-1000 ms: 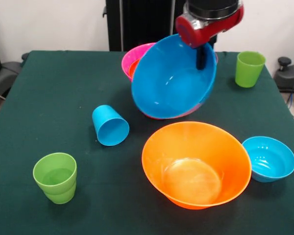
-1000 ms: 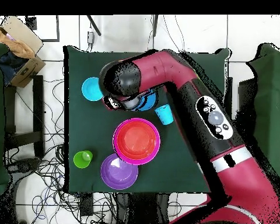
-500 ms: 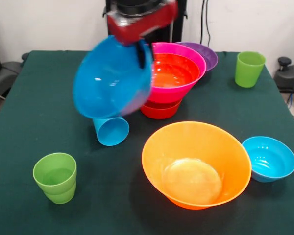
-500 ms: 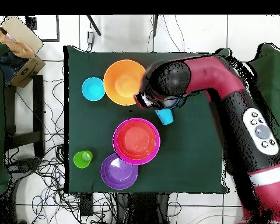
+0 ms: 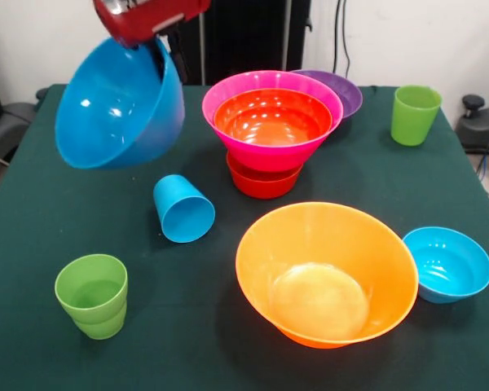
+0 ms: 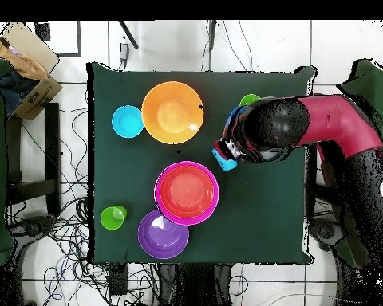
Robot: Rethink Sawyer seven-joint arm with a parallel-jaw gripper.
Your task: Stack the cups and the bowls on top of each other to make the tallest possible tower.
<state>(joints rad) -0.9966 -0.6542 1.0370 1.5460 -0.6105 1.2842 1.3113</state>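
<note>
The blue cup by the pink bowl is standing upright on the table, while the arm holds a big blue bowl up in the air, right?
Not quite. The front view shows the blue cup lying on its side, its open mouth turned toward the camera. The rest holds: it is near the pink bowl, and the arm holds the big blue bowl in the air.

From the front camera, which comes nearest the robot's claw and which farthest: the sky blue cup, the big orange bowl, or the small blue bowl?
Measured from the gripper, which grips the blue bowl at the upper left:
1. Sky blue cup, lying on its side just below it.
2. Orange bowl, lower centre-right.
3. Small blue bowl, at the right edge, farthest.
</note>
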